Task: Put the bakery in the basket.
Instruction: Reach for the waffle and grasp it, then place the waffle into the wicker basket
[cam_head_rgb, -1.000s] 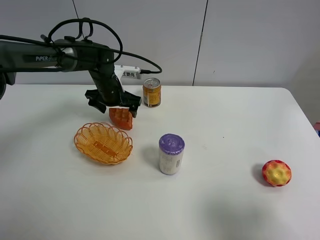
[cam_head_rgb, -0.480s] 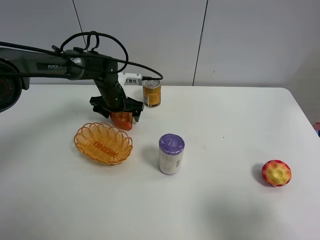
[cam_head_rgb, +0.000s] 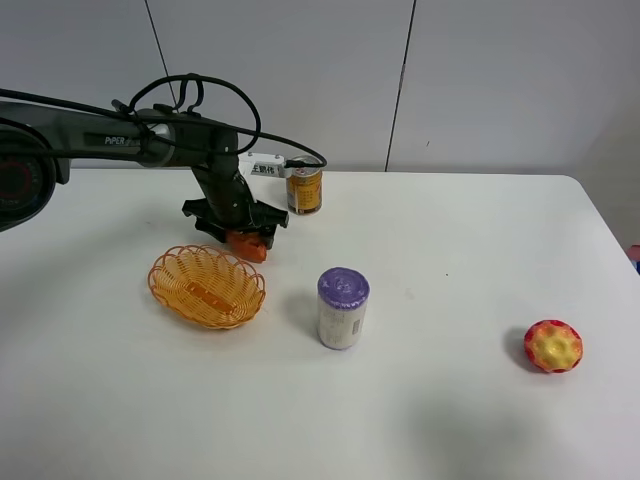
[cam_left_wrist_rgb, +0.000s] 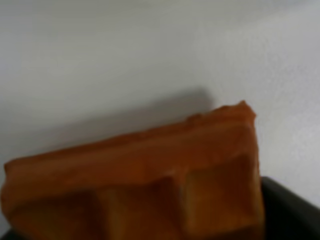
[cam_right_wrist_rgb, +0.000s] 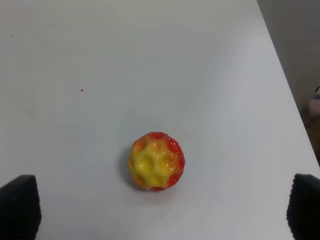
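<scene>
At upper left, the left gripper (cam_head_rgb: 247, 232) sits low over the bakery (cam_head_rgb: 252, 245); its fingers pinch it. A firm squeeze across the wedge's sides seems wise before lifting toward the basket (cam_head_rgb: 155, 283).

left arm (cam_head_rgb: 70, 125): matte black tubular link, white "PiPER" lettering (cam_head_rgb: 118, 141) on its side | cables (cam_head_rgb: 215, 95): black, looped above and just wrist-side of the lettering | left gripper (cam_head_rgb: 246, 237): black, flared bracket body | right gripper (cam_right_wrist_rgb: 162, 207): two black fingertips (cam_right_wrist_rgb: 19, 207), finely ribbed
</scene>
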